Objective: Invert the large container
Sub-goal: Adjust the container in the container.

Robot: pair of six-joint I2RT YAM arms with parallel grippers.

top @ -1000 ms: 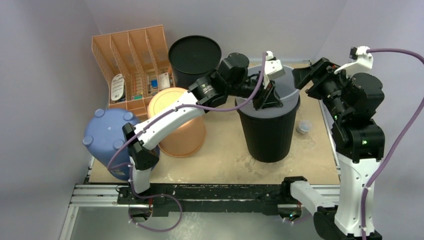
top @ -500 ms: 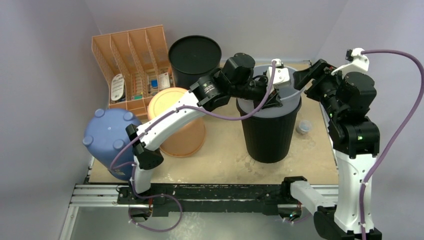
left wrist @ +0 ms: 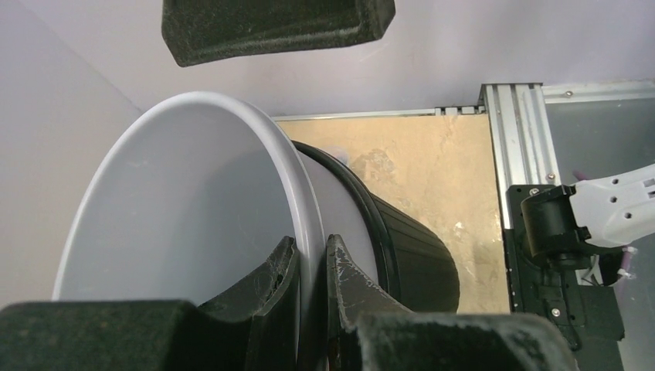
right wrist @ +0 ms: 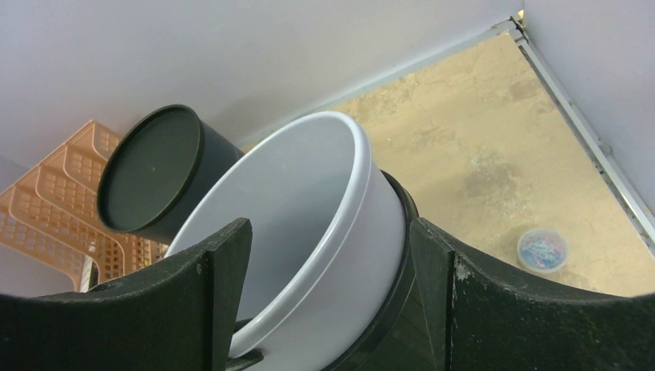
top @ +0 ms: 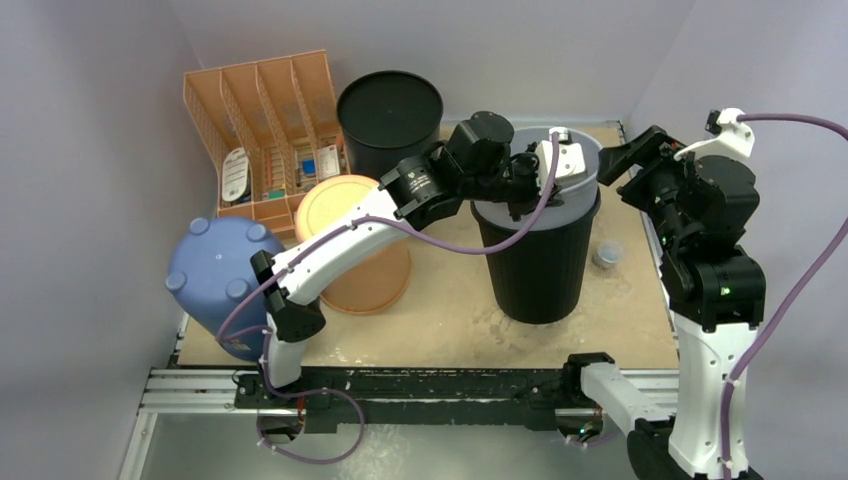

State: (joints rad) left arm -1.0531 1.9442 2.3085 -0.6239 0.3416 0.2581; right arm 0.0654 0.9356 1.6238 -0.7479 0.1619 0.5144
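**Left arm tips the large container [right wrist: 309, 193] up out of the black bin [top: 540, 270]**

Within the last second the left gripper [left wrist: 313, 263], clenched on the container's thin rim, has turned almost in place at the bin mouth. The pale grey tub now sits tilted, still partly nested in the bin right of centre on the table [top: 440, 310]. The lift-out looks begun, the flip not yet. The right gripper [right wrist: 328, 232] waits with fingers spread on either side, grasping nothing. The tub is smooth, round and empty.

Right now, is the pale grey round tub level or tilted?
Tilted: the grey tub leans out of the black plastic bin.
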